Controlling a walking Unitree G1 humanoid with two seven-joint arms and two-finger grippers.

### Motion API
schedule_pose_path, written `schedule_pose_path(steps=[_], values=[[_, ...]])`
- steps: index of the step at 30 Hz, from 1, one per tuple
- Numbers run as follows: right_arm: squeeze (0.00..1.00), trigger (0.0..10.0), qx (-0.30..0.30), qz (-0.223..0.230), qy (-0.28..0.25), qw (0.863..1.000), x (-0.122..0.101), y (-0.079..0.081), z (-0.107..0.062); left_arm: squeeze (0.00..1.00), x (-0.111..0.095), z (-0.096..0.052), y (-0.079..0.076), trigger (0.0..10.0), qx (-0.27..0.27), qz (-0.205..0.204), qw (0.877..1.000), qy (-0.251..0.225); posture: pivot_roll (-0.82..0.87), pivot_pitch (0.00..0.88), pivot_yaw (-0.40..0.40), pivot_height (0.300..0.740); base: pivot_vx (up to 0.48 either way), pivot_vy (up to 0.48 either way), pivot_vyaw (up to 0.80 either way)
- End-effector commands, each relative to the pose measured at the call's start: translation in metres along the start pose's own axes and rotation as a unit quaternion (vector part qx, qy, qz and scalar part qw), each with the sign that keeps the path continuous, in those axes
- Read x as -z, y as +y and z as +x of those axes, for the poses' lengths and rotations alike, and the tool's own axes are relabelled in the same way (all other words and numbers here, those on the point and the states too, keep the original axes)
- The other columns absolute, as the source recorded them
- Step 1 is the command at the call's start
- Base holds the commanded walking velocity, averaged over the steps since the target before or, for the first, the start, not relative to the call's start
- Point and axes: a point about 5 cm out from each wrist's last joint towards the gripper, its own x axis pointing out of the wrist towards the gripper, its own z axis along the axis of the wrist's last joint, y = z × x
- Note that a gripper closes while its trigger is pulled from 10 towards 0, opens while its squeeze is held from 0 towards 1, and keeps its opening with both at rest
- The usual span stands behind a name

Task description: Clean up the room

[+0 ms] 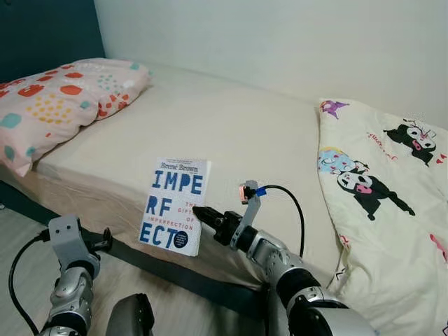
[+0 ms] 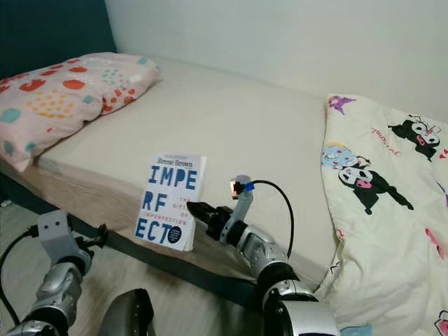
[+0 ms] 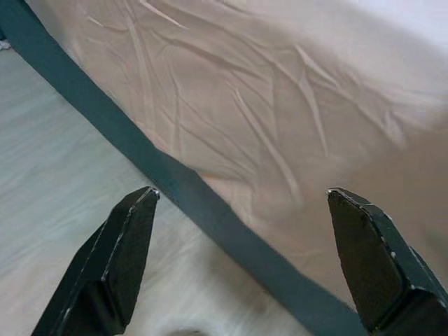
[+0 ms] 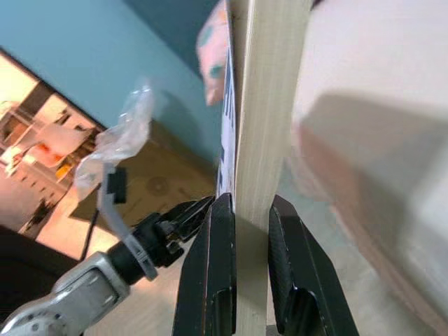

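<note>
Your right gripper [image 1: 199, 211] clamped the white book [image 1: 174, 206] upright at the bed [image 1: 210, 133] edge; your left gripper [image 3: 241, 231] hung open.

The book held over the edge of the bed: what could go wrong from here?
1. The right gripper pinches the book only at one edge, so it may slip or swing and fall to the floor.
2. The book stands upright at the side of the bed; a forward move could knock it against the mattress.
3. The tight jaws could crease the pages.
</note>
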Motion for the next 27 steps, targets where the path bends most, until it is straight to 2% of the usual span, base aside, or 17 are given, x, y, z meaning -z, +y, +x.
schedule_pose_path(steps=[1,4,8,10,12,13,15,16,18,19,20,22,23,24,25,26,27], values=[[0.0,10.0,-0.033,-0.037,0.011,0.999,-0.01,0.0,-0.007,0.0,-0.003,0.002,-0.002,10.0,0.008,-0.037,0.999,-0.008,0.07,0.0,-0.041,0.41,0.0,0.0,0.0],[0.0,10.0,-0.033,-0.037,0.011,0.999,-0.01,0.0,-0.007,0.0,-0.003,0.002,-0.002,10.0,0.008,-0.037,0.999,-0.008,0.07,0.0,-0.041,0.41,0.0,0.0,0.0],[0.0,10.0,-0.054,-0.08,0.051,0.994,-0.018,-0.007,-0.024,0.0,-0.026,0.01,-0.004,10.0,0.047,-0.1,0.992,-0.055,0.07,0.0,-0.04,0.425,0.0,0.0,0.0],[0.0,10.0,-0.054,-0.08,0.051,0.994,-0.018,-0.007,-0.024,0.0,-0.026,0.01,-0.004,10.0,0.047,-0.1,0.992,-0.055,0.07,0.0,-0.04,0.425,0.0,0.0,0.0],[0.0,10.0,-0.067,-0.11,0.091,0.988,-0.021,-0.011,-0.037,0.0,-0.045,0.014,-0.015,10.0,0.127,-0.147,0.976,-0.098,0.07,0.0,-0.041,0.435,0.0,0.0,0.0],[0.0,10.0,-0.067,-0.11,0.091,0.988,-0.021,-0.011,-0.037,0.0,-0.045,0.014,-0.015,10.0,0.127,-0.147,0.976,-0.098,0.07,0.0,-0.041,0.435,0.0,0.0,0.0],[0.0,10.0,-0.072,-0.122,0.108,0.984,-0.021,-0.013,-0.043,0.0,-0.054,0.015,-0.022,10.0,0.172,-0.165,0.964,-0.119,0.07,0.0,-0.041,0.445,0.0,0.0,0.0],[0.0,10.0,-0.083,-0.123,0.114,0.982,-0.022,-0.012,-0.045,0.0,-0.059,0.014,-0.029,10.0,0.223,-0.181,0.949,-0.129,0.07,0.0,-0.041,0.45,0.0,0.0,0.0],[0.0,10.0,-0.083,-0.123,0.114,0.982,-0.022,-0.012,-0.045,0.0,-0.059,0.014,-0.029,10.0,0.223,-0.181,0.949,-0.129,0.07,0.0,-0.041,0.45,0.0,0.0,0.0],[0.0,10.0,-0.101,-0.124,0.123,0.98,-0.022,-0.01,-0.046,0.0,-0.065,0.011,-0.036,10.0,0.284,-0.195,0.929,-0.136,0.07,0.0,-0.04,0.454,0.0,0.0,0.0],[0.0,10.0,-0.101,-0.124,0.123,0.98,-0.022,-0.01,-0.046,0.0,-0.065,0.011,-0.036,10.0,0.284,-0.195,0.929,-0.136,0.07,0.0,-0.04,0.454,0.0,0.0,0.0],[0.0,10.0,-0.137,-0.124,0.141,0.973,-0.021,-0.004,-0.049,0.0,-0.074,-0.003,-0.051,10.0,0.43,-0.203,0.868,-0.143,0.07,0.0,-0.042,0.464,0.0,0.0,0.0],[0.0,10.0,-0.137,-0.124,0.141,0.973,-0.021,-0.004,-0.049,0.0,-0.074,-0.003,-0.051,10.0,0.43,-0.203,0.868,-0.143,0.07,0.0,-0.042,0.464,0.0,0.0,0.0],[0.0,10.0,-0.162,-0.122,0.152,0.967,-0.021,0.0,-0.05,0.0,-0.079,-0.016,-0.059,10.0,0.515,-0.2,0.822,-0.139,0.07,0.0,-0.044,0.474,0.0,0.0,0.0],[0.0,10.0,-0.171,-0.123,0.161,0.964,-0.021,0.001,-0.051,0.0,-0.081,-0.021,-0.063,10.0,0.547,-0.186,0.805,-0.133,0.07,0.0,-0.047,0.479,0.0,0.0,0.0],[0.0,10.0,-0.171,-0.123,0.161,0.964,-0.021,0.001,-0.051,0.0,-0.081,-0.021,-0.063,10.0,0.547,-0.186,0.805,-0.133,0.07,0.0,-0.047,0.479,0.0,0.0,0.0],[0.0,10.0,-0.178,-0.125,0.172,0.961,-0.02,0.001,-0.052,0.0,-0.082,-0.026,-0.066,10.0,0.572,-0.17,0.793,-0.126,0.07,0.0,-0.047,0.484,0.0,0.0,0.0]])
